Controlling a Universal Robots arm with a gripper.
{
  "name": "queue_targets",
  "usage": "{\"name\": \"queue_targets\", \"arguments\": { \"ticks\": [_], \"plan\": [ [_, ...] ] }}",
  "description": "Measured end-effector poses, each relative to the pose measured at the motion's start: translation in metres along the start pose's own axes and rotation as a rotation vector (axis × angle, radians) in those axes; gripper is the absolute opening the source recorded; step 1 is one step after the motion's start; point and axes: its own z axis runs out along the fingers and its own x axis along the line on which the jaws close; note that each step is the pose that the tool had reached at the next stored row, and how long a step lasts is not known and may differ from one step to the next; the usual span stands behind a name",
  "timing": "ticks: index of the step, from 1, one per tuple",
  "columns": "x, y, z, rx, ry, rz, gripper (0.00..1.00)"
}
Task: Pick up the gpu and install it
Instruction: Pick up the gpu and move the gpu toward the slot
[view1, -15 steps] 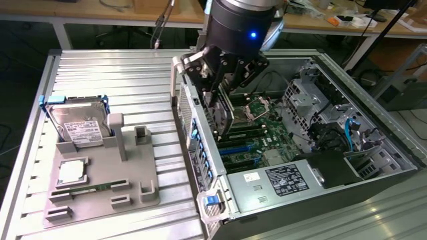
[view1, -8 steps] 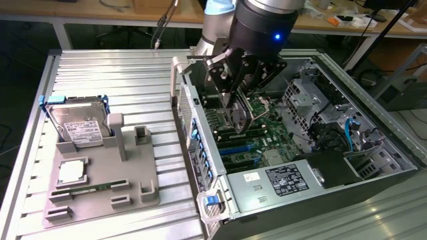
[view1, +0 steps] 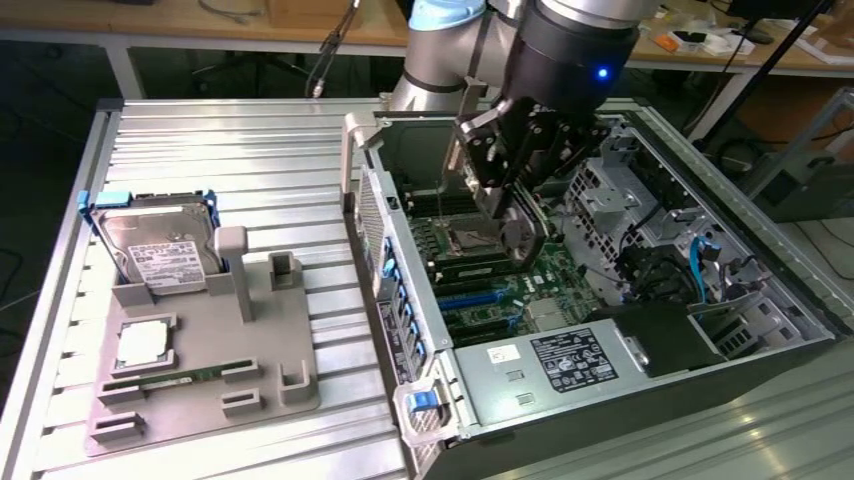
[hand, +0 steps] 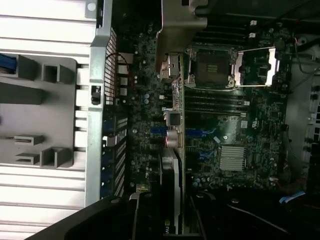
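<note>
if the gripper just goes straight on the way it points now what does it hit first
Probably the motherboard. The gripper points down into the case, shut on the gpu. The card's lower edge leads, so it would likely touch near the blue slots first. Depth is hard to judge.

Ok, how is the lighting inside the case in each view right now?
Exterior view: even light, the motherboard reads clearly under the gripper holding the gpu. Wrist view: the ribbed table glares white, the case interior is dim, and much of the gpu is lost in shadow.
</note>
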Motion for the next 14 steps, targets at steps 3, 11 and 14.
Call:
{"name": "queue_targets", "arguments": {
  "ticks": [3, 11, 14],
  "plan": [
    [-0.014, 0.0012, 0.0009, 0.0192, 0.0012, 0.0, 0.28],
    [-0.052, 0.0043, 0.0029, 0.0763, 0.0049, 0.0, 0.28],
    [-0.066, 0.0056, 0.0038, 0.0955, 0.0061, -0.001, 0.28]
  ]
}}
